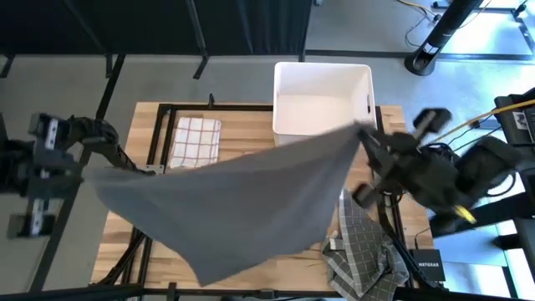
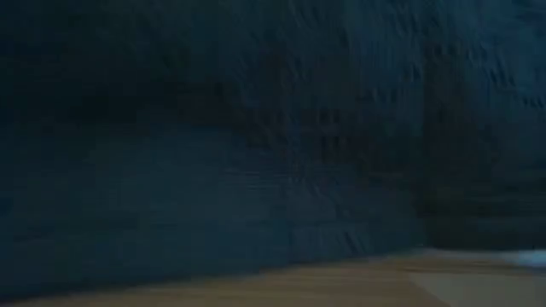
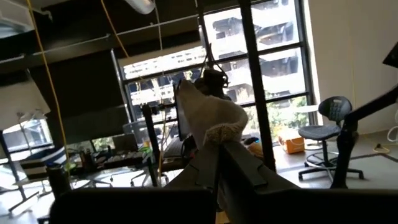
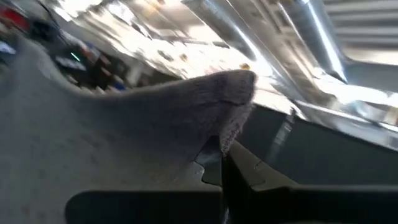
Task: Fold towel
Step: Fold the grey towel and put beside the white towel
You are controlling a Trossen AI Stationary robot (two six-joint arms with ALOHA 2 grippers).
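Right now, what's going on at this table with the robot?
Both arms hold a large grey towel stretched in the air above the wooden table. The left gripper pinches one corner, the right gripper the opposite one. A folded red-checked cloth, a white plastic bin and a crumpled grey grid-patterned cloth lie below.

The only readable text is the white word "NETGEAR" printed on the small black box-shaped device [image 1: 427, 266] lying just beside the wooden bench's [image 1: 251, 125] right front corner.

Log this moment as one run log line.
fold towel | gray towel lifted, stretched over table | left hand: holds corner | right hand: holds corner
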